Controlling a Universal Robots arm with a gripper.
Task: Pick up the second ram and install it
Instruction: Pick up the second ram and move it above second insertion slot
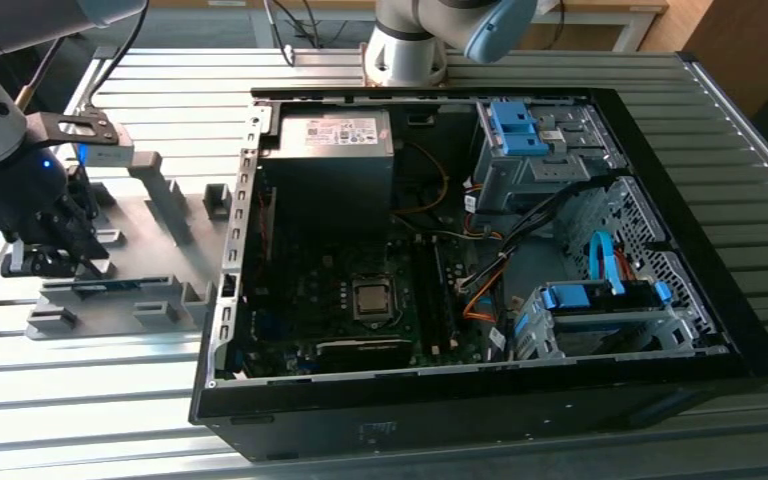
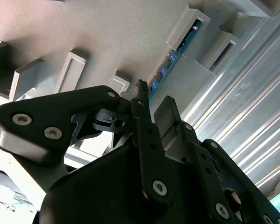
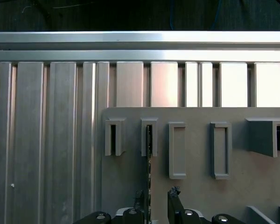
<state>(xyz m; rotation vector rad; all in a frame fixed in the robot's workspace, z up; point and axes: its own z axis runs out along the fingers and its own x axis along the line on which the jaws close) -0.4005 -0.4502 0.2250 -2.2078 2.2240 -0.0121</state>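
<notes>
Exterior view: gripper [image 1: 53, 258] sits low over the grey slotted holder [image 1: 157, 230], well away from the PC case [image 1: 491, 390].
Second wrist view: second ram [image 2: 170, 59] stands on edge in its slots, so both faces are free to clamp.
First wrist view: fingers [image 3: 176, 203] are mostly closed. The ram runs into the gap, close to one finger, and looks not yet pinched.

This looks like a robotics lab or assembly workshop: a ribbed aluminium-profile bench [image 1: 744, 120] carries an opened black desktop computer case [image 1: 491, 425] with its circuit board bared, a grey plastic slotted holder [image 1: 164, 205], and a silver robot-arm base [image 1: 404, 55].
</notes>
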